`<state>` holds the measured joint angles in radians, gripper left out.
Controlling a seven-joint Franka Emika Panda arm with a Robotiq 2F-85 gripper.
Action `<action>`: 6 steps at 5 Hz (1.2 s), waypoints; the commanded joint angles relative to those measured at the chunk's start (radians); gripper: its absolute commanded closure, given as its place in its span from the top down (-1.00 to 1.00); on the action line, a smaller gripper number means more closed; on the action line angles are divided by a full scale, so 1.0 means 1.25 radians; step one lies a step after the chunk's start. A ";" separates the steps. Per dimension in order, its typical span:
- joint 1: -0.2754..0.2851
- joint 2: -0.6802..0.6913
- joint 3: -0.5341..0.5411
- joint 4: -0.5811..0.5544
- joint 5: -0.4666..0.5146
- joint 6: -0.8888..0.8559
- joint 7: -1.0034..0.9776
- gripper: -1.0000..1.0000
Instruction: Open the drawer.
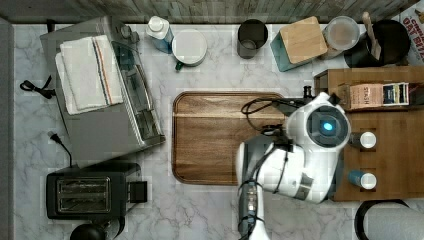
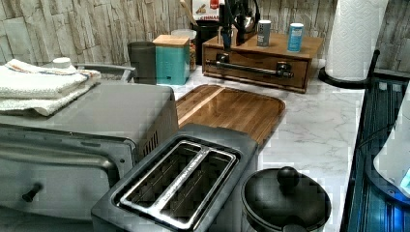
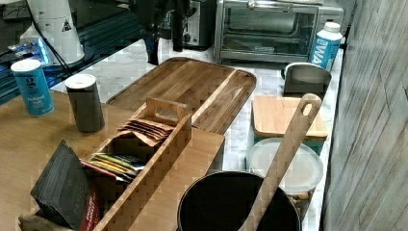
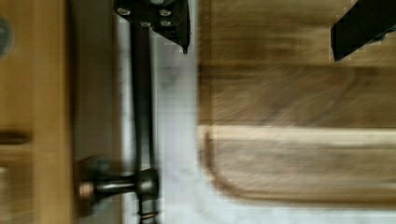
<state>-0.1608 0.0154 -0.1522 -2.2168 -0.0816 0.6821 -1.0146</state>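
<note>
1. While the white arm [image 1: 305, 150] fills the lower right of the top view, its end effector [image 4: 261, 28] sits at the upper edge of the wrist view, fingers spread wide and holding nothing.
2. One finger [image 4: 159, 18] lies over the black bar handle [image 4: 141, 102]; the other finger [image 4: 364, 28] hangs above the cutting board [image 4: 299, 98], well apart from the first.
3. Seen in the left view, the drawer [image 2: 254, 67] sits upper centre, its front flush with the wooden box [image 2: 270, 48] around it, so it looks closed.
4. Its handle runs across the front on two knobbed mounts; one mount [image 4: 116, 184] shows in the wrist view.
5. Two shakers, one dark [image 2: 263, 33] and one blue [image 2: 295, 36], stand on top of the box.
6. Marble bench [image 2: 314, 125] shows between the drawer front and the cutting board.
7. A toaster [image 2: 179, 186] occupies the left view's lower centre.
</note>
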 commanded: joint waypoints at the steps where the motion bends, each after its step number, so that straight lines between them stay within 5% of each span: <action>1: -0.058 0.027 -0.026 0.009 0.003 0.110 -0.153 1.00; 6: -0.063 0.087 -0.033 -0.052 -0.028 0.244 -0.130 1.00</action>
<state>-0.2249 0.1158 -0.1984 -2.2559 -0.0863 0.9526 -1.1143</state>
